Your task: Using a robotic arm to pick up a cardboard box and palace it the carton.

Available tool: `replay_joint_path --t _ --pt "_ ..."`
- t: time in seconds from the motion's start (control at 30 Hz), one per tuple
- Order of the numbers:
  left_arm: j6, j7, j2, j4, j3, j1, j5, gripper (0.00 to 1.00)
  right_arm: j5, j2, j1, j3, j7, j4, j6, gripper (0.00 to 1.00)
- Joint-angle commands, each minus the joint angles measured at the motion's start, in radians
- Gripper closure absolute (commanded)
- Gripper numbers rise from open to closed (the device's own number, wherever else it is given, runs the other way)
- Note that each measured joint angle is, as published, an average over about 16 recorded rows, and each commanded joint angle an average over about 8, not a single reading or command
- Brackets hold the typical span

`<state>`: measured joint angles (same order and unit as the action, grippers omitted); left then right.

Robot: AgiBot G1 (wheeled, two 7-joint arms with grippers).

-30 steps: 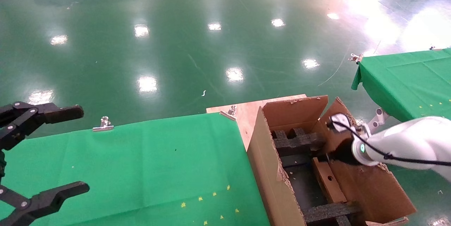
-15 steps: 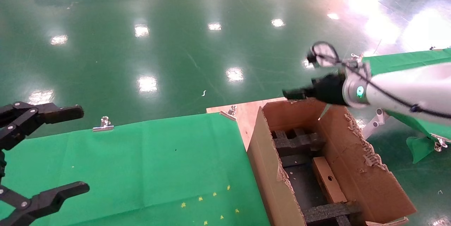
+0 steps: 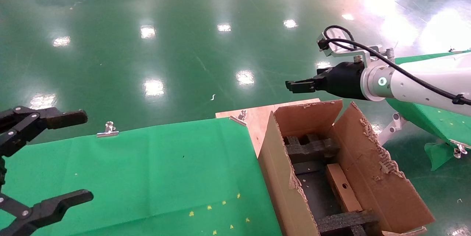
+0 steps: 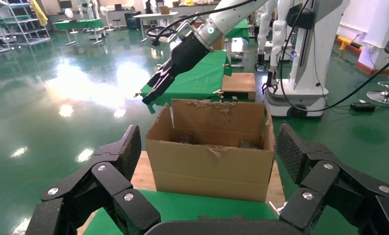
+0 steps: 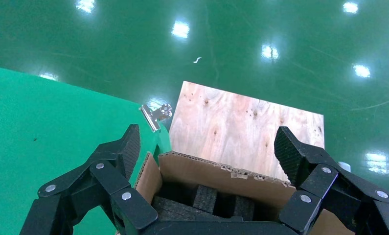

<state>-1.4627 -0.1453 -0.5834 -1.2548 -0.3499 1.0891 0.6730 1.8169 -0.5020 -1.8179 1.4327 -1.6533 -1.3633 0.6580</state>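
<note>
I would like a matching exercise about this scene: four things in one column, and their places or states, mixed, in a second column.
Things:
1. cardboard box
2. right gripper
3. left gripper
4. carton

Places or states:
A. open and empty, in the air above the carton's far flap
B. stands open on the plywood board
C. lies inside the carton between black foam bars
D. open, beside the green cloth

Pairs: 1-C, 2-A, 3-D, 4-B
</note>
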Motion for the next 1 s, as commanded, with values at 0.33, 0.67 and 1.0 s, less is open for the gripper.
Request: replay_joint_path --t 0.33,0.67,1.0 --pt "0.000 0.000 0.000 0.000 0.000 0.000 0.000 0.00 -0.118 -0.014 0.086 -0.127 0.160 0.013 0.094 0.00" --pt "0.000 0.000 0.000 0.000 0.000 0.000 0.000 0.00 -0.302 -0.032 0.211 -0.322 0.408 0.026 0.235 0.00" --pt "0.000 0.000 0.000 0.000 0.000 0.000 0.000 0.00 -0.485 -0.050 0.335 -0.516 0.655 0.038 0.376 0.00"
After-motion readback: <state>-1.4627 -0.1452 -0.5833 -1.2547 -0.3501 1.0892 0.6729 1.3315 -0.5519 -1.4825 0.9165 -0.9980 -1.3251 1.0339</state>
